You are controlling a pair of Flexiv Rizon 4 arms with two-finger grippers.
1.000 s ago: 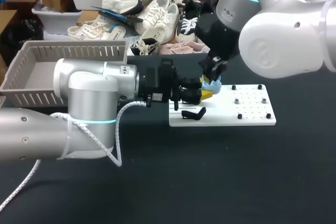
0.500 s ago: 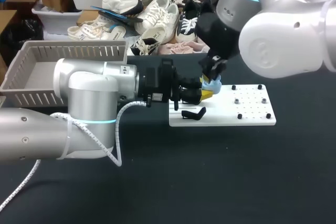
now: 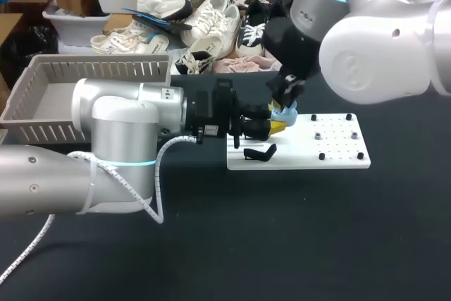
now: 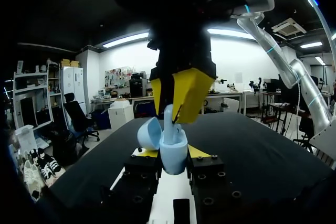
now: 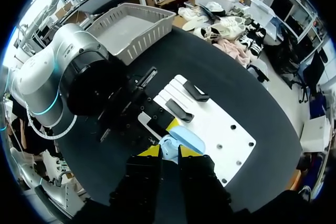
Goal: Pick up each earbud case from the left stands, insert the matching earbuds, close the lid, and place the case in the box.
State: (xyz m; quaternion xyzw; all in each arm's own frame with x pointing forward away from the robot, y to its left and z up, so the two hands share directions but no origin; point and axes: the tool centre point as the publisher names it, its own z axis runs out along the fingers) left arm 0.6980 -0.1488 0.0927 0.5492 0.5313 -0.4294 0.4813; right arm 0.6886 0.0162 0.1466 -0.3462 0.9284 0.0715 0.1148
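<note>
A light blue earbud case [image 4: 174,157] with its lid [image 4: 149,132] open sits between the yellow tips of my left gripper [image 4: 172,153], which is shut on it above the white board [image 3: 331,147]. My right gripper [image 4: 181,100] hangs straight over the case and is shut on a light blue earbud [image 4: 168,121] whose lower end is in the case. In the head view the left gripper [image 3: 275,125] comes in level from the left and the right gripper [image 3: 285,108] from above. The right wrist view shows the case [image 5: 185,139] just ahead of that gripper [image 5: 169,152].
A black stand [image 3: 260,153] lies on the board's left part, and two such stands [image 5: 184,103] show in the right wrist view. Small black pegs [image 3: 322,156] dot the board's right half. A grey basket [image 3: 42,75] stands at the table's back left.
</note>
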